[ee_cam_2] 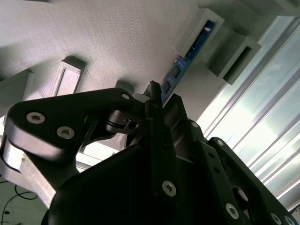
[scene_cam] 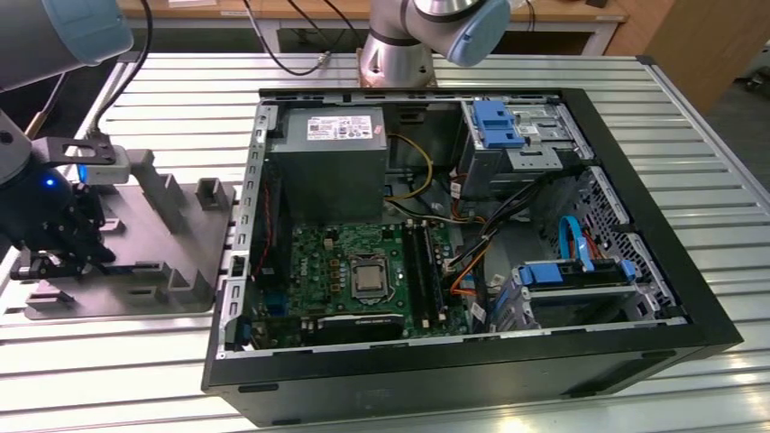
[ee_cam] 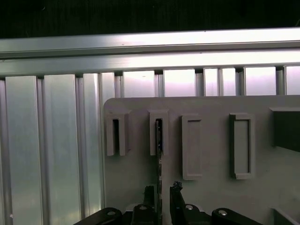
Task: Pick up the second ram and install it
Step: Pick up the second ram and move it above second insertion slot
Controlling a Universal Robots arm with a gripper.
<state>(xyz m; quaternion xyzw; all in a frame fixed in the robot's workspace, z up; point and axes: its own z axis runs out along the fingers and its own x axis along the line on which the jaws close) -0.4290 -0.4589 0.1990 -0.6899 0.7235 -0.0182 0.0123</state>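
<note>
Aluminium slatted tabletop [scene_cam: 698,162]; perhaps wooden desk [scene_cam: 565,13]

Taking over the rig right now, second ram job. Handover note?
Gripper: open, straddling the ram, with a gap on each side in the first wrist view.
Ram: on edge in its holder on the fixture plate, which lies at the exterior view's left of the PC case.
Done: gripper lined up on the ram.
Left: ram not yet gripped or lifted, and not in the motherboard.
</note>
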